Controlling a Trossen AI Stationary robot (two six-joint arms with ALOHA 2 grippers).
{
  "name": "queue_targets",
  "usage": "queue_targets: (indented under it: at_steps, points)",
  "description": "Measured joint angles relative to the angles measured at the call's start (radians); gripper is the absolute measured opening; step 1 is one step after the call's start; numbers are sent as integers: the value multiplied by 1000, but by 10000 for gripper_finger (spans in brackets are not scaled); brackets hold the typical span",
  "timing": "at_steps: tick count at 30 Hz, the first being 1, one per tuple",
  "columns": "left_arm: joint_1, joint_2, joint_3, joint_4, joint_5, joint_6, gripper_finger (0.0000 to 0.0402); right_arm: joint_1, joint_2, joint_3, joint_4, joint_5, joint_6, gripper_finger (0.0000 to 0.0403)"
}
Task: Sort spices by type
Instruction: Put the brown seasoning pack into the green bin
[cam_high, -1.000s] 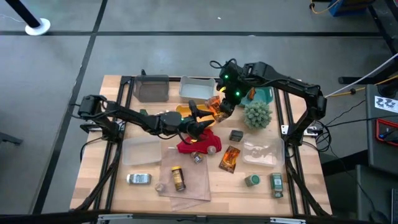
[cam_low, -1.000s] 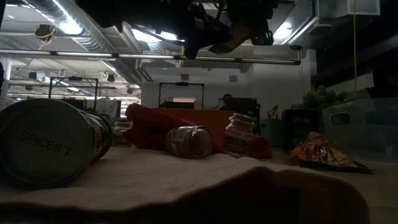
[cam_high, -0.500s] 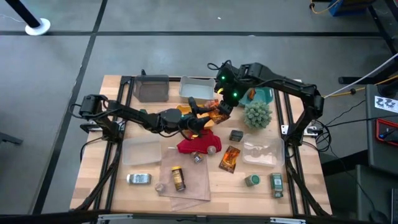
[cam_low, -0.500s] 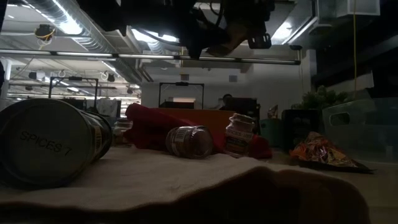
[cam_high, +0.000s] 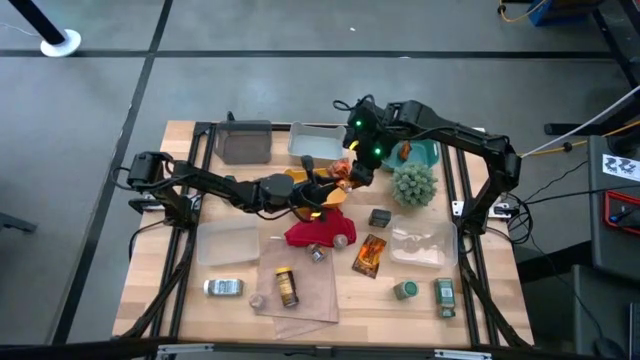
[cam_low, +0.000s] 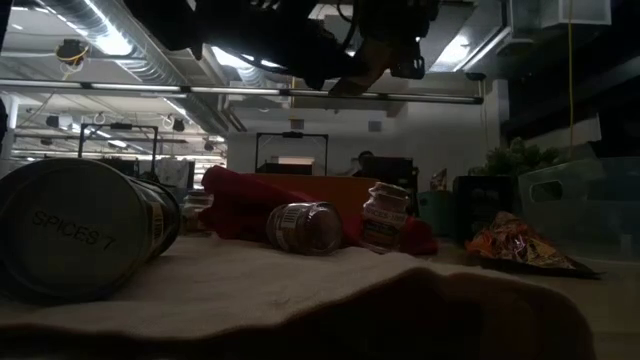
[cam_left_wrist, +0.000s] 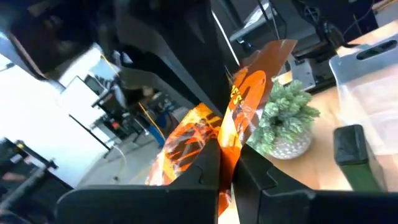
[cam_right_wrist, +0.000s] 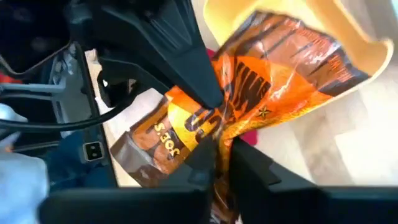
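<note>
Left gripper (cam_high: 330, 186) and right gripper (cam_high: 352, 174) both pinch one orange-brown foil sachet (cam_high: 341, 176) above the red cloth (cam_high: 320, 232).

Orange-brown foil sachet (cam_high: 340, 176) — crumpled, held aloft above the red cloth (cam_high: 320, 233) — second sachet (cam_high: 369, 254) lies flat nearby.

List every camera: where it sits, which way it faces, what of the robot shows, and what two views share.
High: above the table, facing down at a slant; both arms show, with the left pincer and right pincer both at one sachet.
Low: at tabletop height, looking level past a tin into the room; the arms show dark at the top.
Left wrist: on the left arm, looking past its own fingers at the sachet and a plant.
Right wrist: on the right arm, looking past its own fingers at the sachet.
Shared: both wrist views show the same sachet.
</note>
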Motion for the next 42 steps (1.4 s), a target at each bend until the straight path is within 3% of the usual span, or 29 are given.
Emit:
queue_targets:
  at_steps: [7, 13, 22, 27, 34, 39, 42]
  points:
    - [0, -9, 0, -109, 3, -165, 6, 0, 0, 0, -2, 90, -154, 171]
    - [0, -14, 0, -186, 18, -369, 4, 0, 0, 0, -35, 184, -285, 220]
    - [5, -16, 0, -247, 23, -586, 4, 0, 0, 0, -114, 174, -428, 217]
    - [18, -16, 0, -247, 52, -629, 5, 0, -1, 0, -140, 94, -444, 214]
    - [35, -16, 0, -229, 87, -697, 7, 9, -1, 0, -92, 102, -456, 214]
    - [42, -16, 0, -180, 97, -726, 4, 54, -1, 0, -33, 124, -488, 214]
    - [42, -16, 0, -145, 97, -729, 7, 91, 5, 1, -3, 223, -491, 214]
